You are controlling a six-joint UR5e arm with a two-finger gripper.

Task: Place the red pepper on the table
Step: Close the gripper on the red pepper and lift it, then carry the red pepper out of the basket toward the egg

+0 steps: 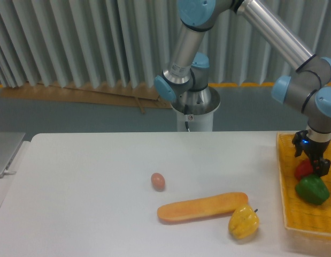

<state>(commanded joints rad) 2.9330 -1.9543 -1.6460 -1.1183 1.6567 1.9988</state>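
The red pepper point(302, 171) is at the left side of the yellow woven basket point(304, 219), just above the green pepper point(313, 190). My gripper point(310, 164) comes down on it from above, its dark fingers closed on either side of the red pepper and covering its top and right part. The pepper looks slightly raised and close to the basket's left rim. The white table point(90, 203) spreads out to the left of the basket.
On the table lie a yellow pepper point(243, 222), a long orange baguette-like loaf point(202, 207) and a small brown egg point(158, 181). A grey laptop edge point(5, 152) sits at the far left. The arm's base point(193, 107) stands behind the table.
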